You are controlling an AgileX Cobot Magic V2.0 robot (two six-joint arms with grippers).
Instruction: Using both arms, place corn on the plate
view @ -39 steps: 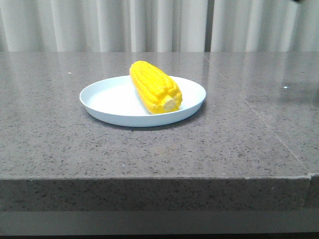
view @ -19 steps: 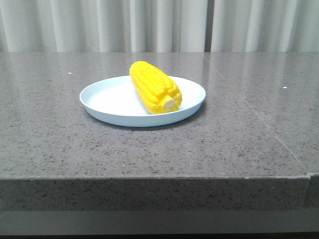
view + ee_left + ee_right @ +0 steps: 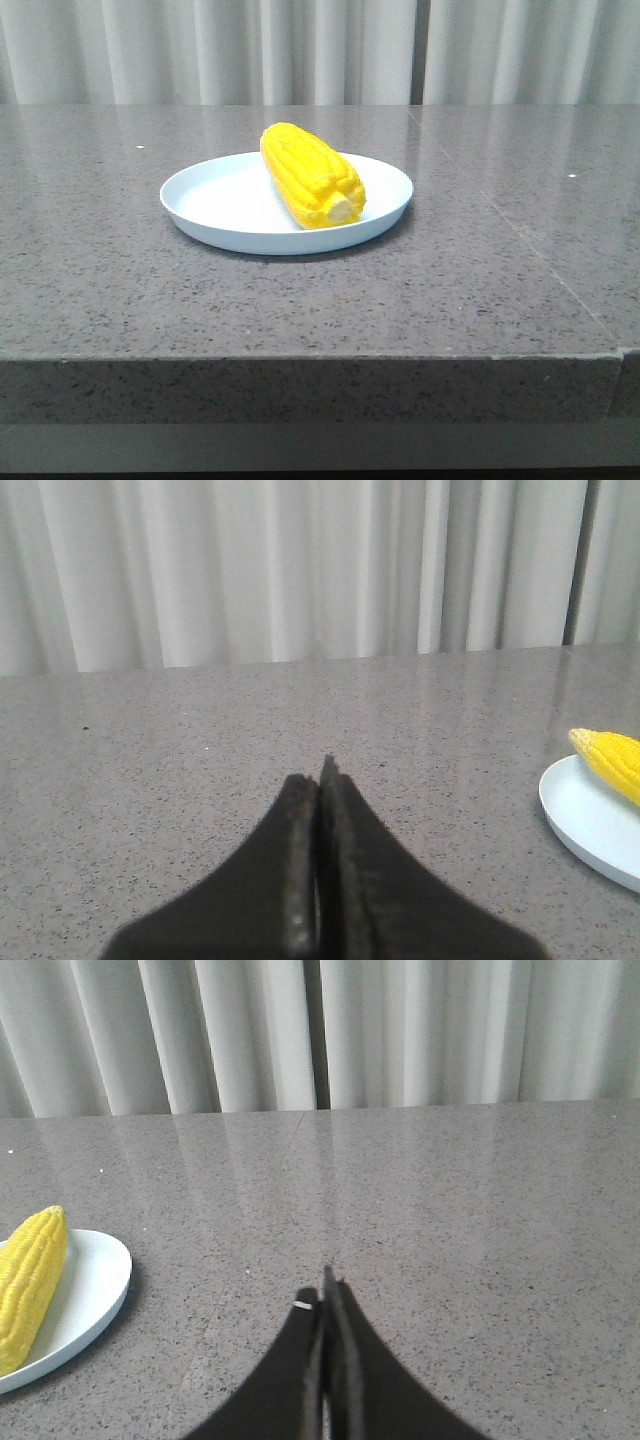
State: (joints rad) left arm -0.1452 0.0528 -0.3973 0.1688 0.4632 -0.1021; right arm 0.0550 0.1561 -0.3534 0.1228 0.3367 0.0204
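The yellow corn (image 3: 311,175) lies on the pale blue-white plate (image 3: 215,200) in the middle of the grey stone table, its pale stub toward the front. Neither gripper shows in the front view. In the left wrist view my left gripper (image 3: 320,780) is shut and empty above bare table, with the plate (image 3: 590,820) and the corn's tip (image 3: 610,760) off to one side. In the right wrist view my right gripper (image 3: 325,1295) is shut and empty, with the corn (image 3: 30,1280) on the plate (image 3: 90,1290) off to its side.
The grey speckled table (image 3: 480,260) has a front edge close to the camera and a seam running along its right part. White curtains (image 3: 320,50) hang behind the table.
A dark part at the top right corner of the front view one second ago has gone out of view. The corn and plate have not moved.
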